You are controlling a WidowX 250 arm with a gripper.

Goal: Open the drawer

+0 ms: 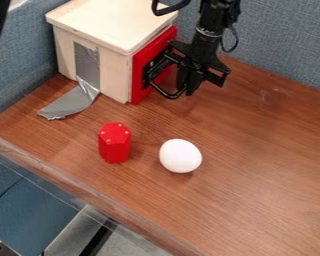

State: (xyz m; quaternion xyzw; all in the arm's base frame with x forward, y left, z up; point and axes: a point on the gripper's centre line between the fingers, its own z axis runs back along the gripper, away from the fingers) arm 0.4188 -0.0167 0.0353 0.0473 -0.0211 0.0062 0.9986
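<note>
the black hand [183, 82] is hanging just beside the red drawer front [142, 65], low over the tabletop [256, 150], with the arm [213, 25] coming down to it from the top edge. whether the hand is standing open or closed, or is gripping anything, i am not managing to tell; nor is it showing clearly whether the hand is touching the drawer front. the drawer is sitting closed to the left of the hand, its front lying against the pale wooden box [109, 22], which is stretching away up and to the left. 1 piece of silver tape [72, 102] is hanging from the box's side, well to the left of the hand, and is spreading onto the tabletop. on the near side of the hand, 2 things are resting apart from each other: 1 white egg-shaped thing [181, 156], lying below it in the view, and 1 red six-sided block [114, 143], standing upright below and to its left. 1 blue-grey partition [283, 40] is rising behind the hand.
</note>
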